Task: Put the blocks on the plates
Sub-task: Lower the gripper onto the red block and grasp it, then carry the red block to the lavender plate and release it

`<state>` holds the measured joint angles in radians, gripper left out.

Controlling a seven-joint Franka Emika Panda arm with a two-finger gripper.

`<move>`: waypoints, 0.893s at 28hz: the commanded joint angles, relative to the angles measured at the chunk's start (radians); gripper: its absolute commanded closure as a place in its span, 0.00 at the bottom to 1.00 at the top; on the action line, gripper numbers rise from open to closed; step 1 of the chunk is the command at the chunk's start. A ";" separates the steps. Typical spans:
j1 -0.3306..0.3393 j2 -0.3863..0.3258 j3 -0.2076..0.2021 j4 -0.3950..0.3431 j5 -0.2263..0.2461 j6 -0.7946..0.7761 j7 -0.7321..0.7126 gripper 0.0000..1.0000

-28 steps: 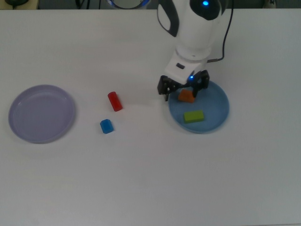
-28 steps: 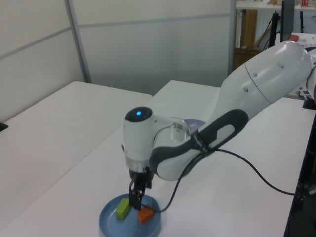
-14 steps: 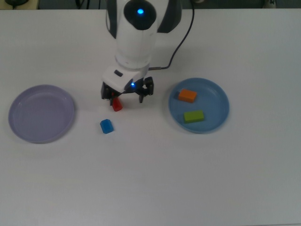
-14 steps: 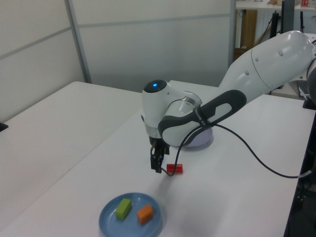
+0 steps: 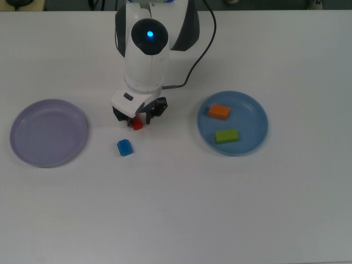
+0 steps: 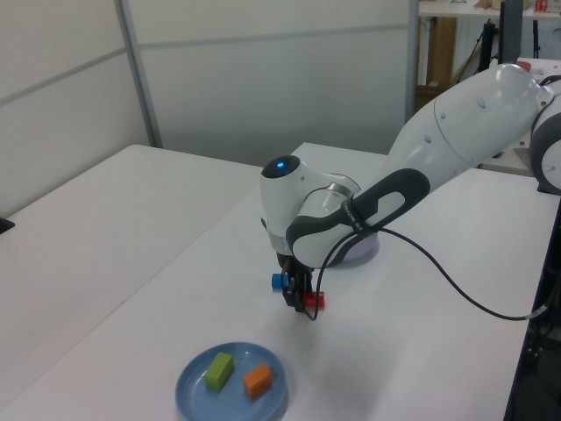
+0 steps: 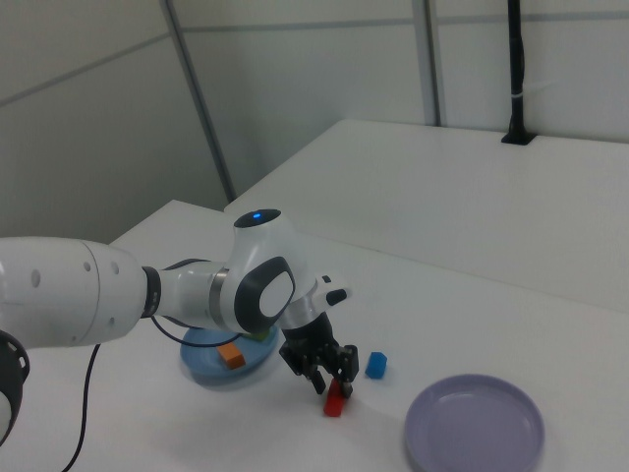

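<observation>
The red block (image 5: 136,125) lies on the table, its far end hidden under my gripper (image 5: 137,116). The gripper stands open just above the block, one finger on each side, not touching it. In the right view the red block (image 7: 335,403) shows right below the gripper (image 7: 331,381). The blue block (image 5: 125,147) sits a little nearer the top view's bottom left. The lavender plate (image 5: 33,148) at the top view's left holds nothing. The blue plate (image 5: 250,140) at the top view's right holds the orange block (image 5: 219,111) and the green block (image 5: 226,136).
The white arm (image 5: 147,49) reaches in from the top view's upper edge, with a black cable (image 5: 201,52) trailing beside it. In the left view the arm (image 6: 456,132) covers most of the lavender plate (image 6: 366,252).
The gripper left the orange block on the blue plate, crossed to the top view's left and came down over the red block. The blocks and plates have not moved.
</observation>
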<state>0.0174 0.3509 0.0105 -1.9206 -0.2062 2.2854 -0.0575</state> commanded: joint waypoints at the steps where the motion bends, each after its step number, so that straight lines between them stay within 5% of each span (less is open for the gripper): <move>1: 0.003 -0.015 -0.020 -0.018 -0.015 -0.017 -0.079 0.90; 3: 0.003 -0.016 -0.027 -0.018 -0.015 -0.018 -0.093 1.00; 16: -0.072 -0.072 -0.130 0.044 0.031 -0.020 -0.212 1.00; 25: -0.169 0.028 -0.162 0.132 0.041 -0.003 -0.291 1.00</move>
<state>-0.1232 0.2960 -0.1457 -1.8543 -0.1762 2.2853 -0.3142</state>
